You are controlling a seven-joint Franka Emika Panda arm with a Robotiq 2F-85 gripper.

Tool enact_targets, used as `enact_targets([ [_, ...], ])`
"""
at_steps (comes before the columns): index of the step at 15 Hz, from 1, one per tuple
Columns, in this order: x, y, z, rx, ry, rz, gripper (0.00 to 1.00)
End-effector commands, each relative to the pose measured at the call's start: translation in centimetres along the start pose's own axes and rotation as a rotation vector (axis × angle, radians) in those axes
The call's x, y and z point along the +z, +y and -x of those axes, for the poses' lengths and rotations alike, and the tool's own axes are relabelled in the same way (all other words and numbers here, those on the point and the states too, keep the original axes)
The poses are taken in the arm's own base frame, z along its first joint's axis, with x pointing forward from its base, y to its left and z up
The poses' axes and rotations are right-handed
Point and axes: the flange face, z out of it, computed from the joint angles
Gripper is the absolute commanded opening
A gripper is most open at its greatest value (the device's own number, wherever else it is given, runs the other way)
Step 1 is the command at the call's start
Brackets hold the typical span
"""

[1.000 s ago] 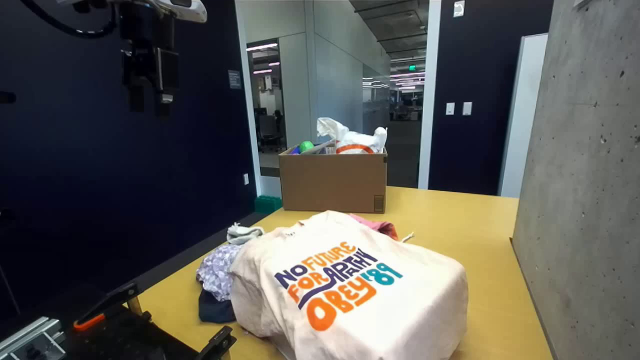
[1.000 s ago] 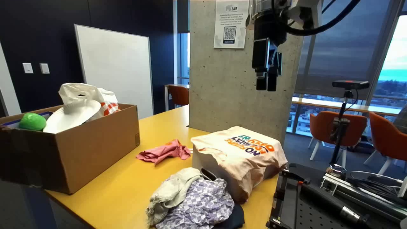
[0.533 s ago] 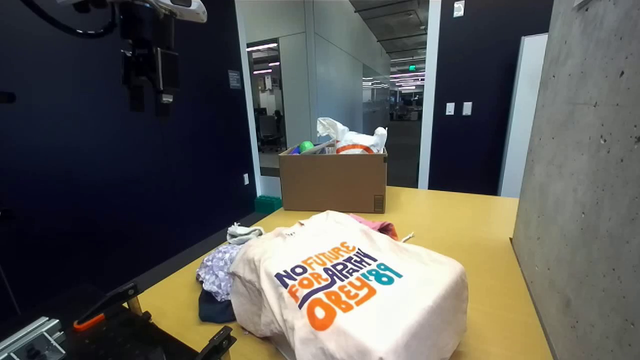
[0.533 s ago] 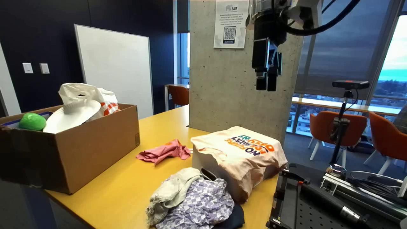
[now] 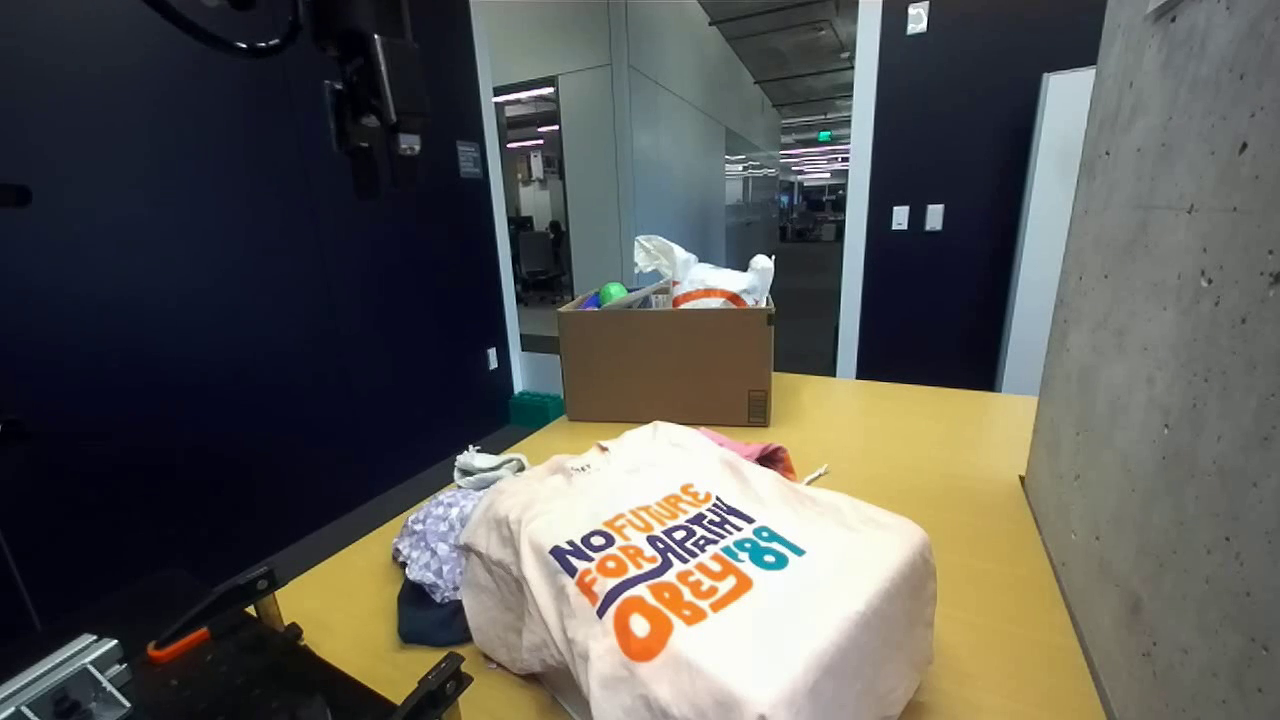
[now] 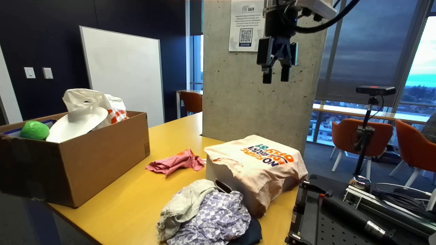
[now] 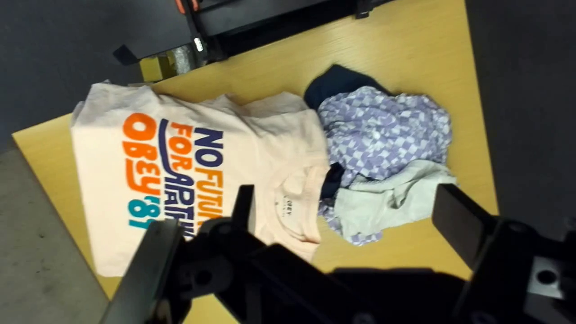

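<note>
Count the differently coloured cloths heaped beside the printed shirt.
3: purple checked cloth in the middle, navy cloth poking from under it, pale cloth partly over it; more may be hidden underneath.

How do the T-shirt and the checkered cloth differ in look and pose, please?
The T-shirt is cream with bold, colourful lettering, whereas the checkered cloth is purple and white. The T-shirt lies spread out, flat-topped and boxy, while the checkered cloth lies crumpled. The T-shirt also covers more area than the checkered cloth. Both are fabric, and the open gripper holds neither.
</note>
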Motion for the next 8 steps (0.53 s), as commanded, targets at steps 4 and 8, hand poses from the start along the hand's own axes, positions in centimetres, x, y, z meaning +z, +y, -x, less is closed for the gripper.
enact_targets([
  [4, 8.5, 0.4, -7.3, 0.048, -0.050, 0.156, 1.00],
  [8, 13.9, -0.5, -9.6, 0.033, -0.084, 0.190, 1.00],
])
